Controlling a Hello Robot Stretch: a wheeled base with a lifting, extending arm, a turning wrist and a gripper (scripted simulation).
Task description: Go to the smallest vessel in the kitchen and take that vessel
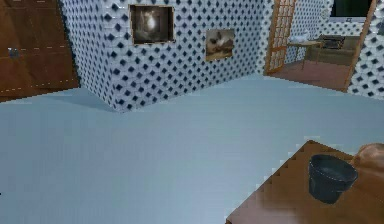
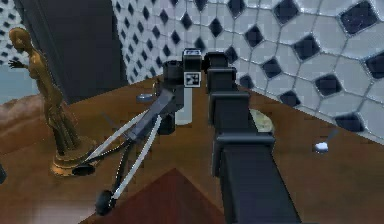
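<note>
It could not be told whether anything was held by the pincer (image 2: 100, 180), over the worktop (image 2: 330, 185) at the arm side view's lower left, and the statue (image 2: 45, 95) just beside it could be toppled if a sweep were made toward the pale cylinder (image 2: 183, 105), likely the vessel, at mid-frame.

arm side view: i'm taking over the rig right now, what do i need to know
Pincer: out over the wooden table, near a gold statue; cannot tell whether it holds anything.
Things: a small pale upright thing stands near the arm's far end; in the forward view a dark pot sits on a table.
Done: robot is at a table.
Left: confirm which is the smallest vessel and take it.
</note>
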